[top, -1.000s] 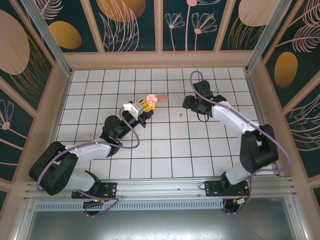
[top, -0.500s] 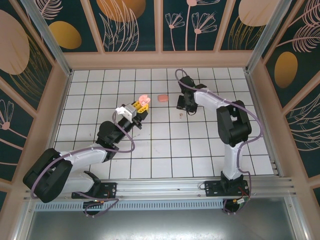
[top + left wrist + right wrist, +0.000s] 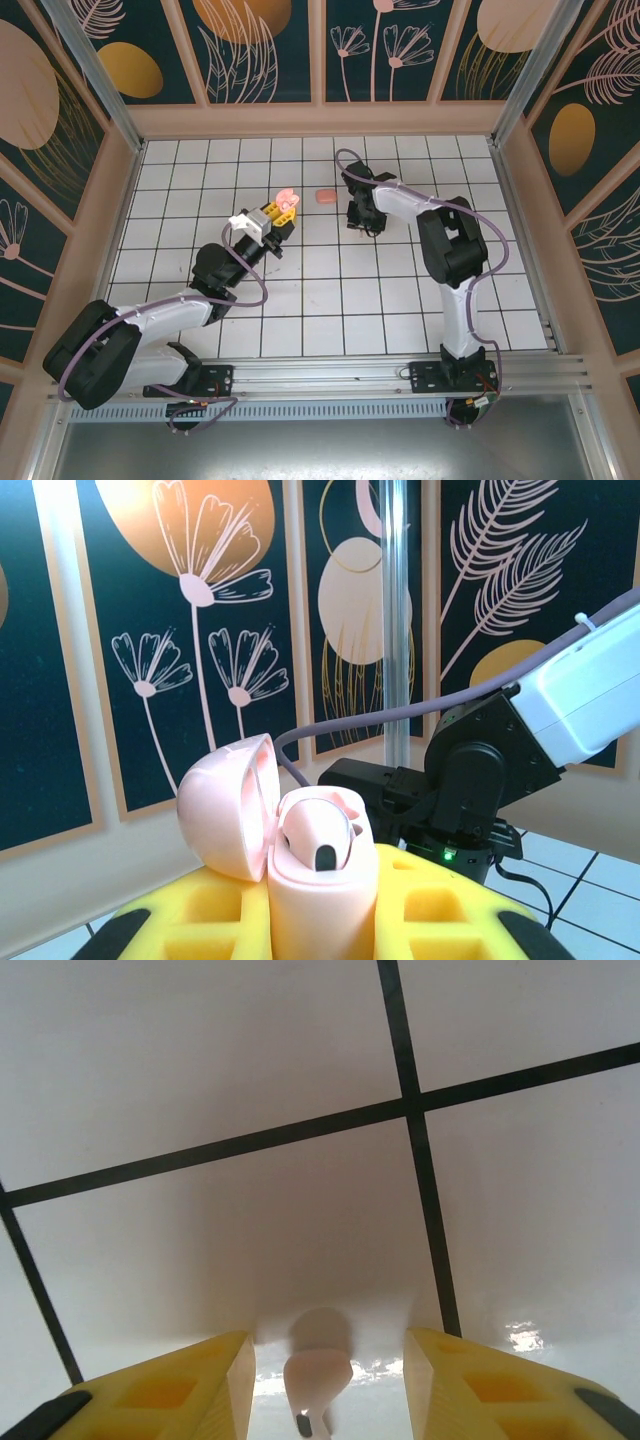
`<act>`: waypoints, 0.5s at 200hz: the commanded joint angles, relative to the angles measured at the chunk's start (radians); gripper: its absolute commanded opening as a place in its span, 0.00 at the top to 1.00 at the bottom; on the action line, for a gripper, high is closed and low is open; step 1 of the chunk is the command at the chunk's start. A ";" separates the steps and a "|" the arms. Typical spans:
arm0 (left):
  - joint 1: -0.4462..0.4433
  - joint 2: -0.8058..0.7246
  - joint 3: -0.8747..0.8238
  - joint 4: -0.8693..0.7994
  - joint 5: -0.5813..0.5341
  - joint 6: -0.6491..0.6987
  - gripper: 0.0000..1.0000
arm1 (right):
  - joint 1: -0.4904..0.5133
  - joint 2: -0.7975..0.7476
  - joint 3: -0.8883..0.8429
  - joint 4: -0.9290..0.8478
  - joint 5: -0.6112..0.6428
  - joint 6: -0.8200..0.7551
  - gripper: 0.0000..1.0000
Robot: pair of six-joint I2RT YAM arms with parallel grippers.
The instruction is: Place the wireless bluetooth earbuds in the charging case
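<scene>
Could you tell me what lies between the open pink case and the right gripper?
A small salmon oblong item on the tiles, top external view.

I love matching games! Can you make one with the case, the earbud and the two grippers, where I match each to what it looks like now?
Things:
1. charging case
2. earbud
3. left gripper
4. right gripper

States:
A. open, one yellow finger on each side of the earbud
B. pale pink, lying on a white tile
C. pink, lid flipped open
D. shut, holding the charging case

Pairs: 1-C, 2-B, 3-D, 4-A
</scene>
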 commanded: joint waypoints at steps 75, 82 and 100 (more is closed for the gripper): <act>0.001 -0.018 -0.011 0.051 0.023 0.002 1.00 | 0.021 0.042 0.047 -0.035 0.031 0.036 0.60; 0.002 -0.017 -0.009 0.051 0.025 0.002 1.00 | 0.022 0.043 0.046 -0.034 0.031 0.036 0.61; 0.002 -0.016 -0.009 0.051 0.028 0.002 1.00 | 0.021 0.049 0.043 -0.032 0.033 0.037 0.61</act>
